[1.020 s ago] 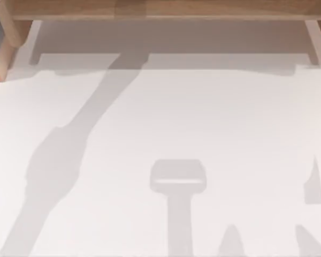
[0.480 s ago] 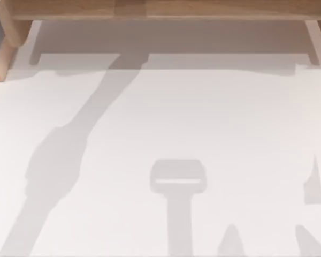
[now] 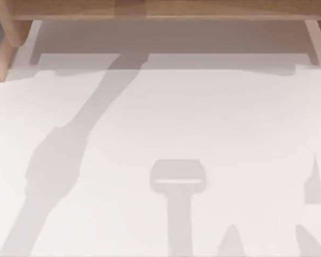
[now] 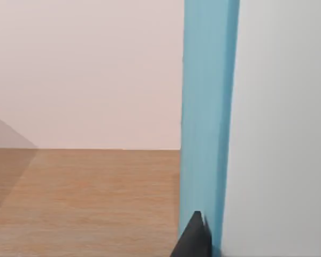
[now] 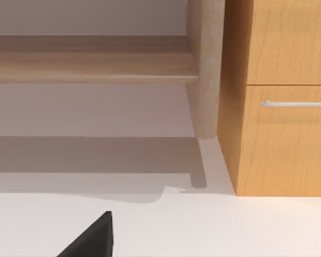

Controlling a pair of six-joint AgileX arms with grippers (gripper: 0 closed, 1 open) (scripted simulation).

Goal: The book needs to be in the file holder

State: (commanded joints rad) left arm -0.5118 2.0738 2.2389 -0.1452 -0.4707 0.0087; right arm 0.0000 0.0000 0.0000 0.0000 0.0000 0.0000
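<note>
Nothing much has shifted over the last second: the arm shadows lie on the white worktop just as before, so the task looks no further along. The book stands upright, blue edge facing out, above a wooden shelf. The left gripper is right against that blue edge; how it grips I cannot tell. The right gripper hangs low over the worktop near a cabinet, its grip equally unclear.

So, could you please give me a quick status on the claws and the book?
Left claw against a blue upright panel, grip unclear. Right claw low over the white table, facing a wooden drawer unit. Book unconfirmed.
</note>
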